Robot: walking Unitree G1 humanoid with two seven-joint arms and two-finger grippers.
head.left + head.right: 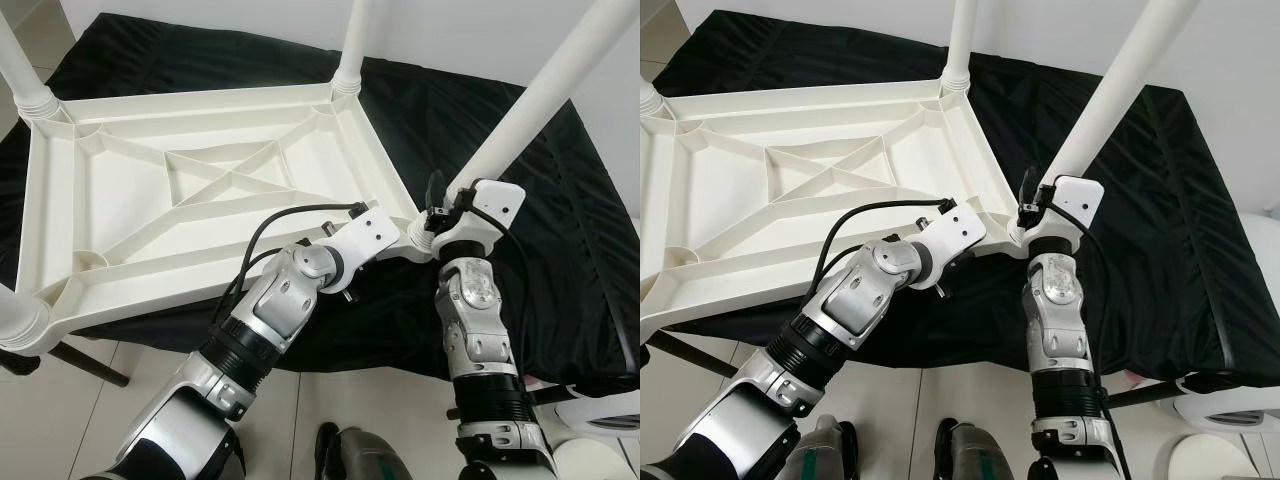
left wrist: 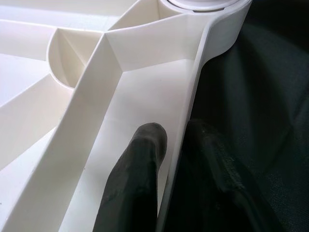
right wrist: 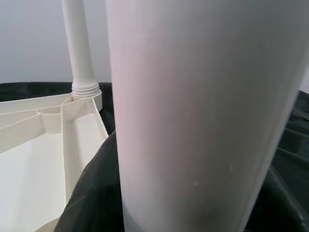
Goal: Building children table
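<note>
The upturned white tabletop (image 1: 190, 190) lies on a black cloth (image 1: 540, 220). The left gripper (image 2: 169, 159) pinches its near-right rim while the right gripper (image 1: 437, 200) grasps the leg (image 1: 530, 110), best twisted upright, rim steadied.

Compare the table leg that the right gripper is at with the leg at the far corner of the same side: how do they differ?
The near leg leans to the right; the far leg stands about upright. The right gripper is at the base of the near leg; nothing touches the far leg. The near leg looks thicker, being closer to the camera. Both are white round tubes set into corner sockets of the upturned tabletop.
</note>
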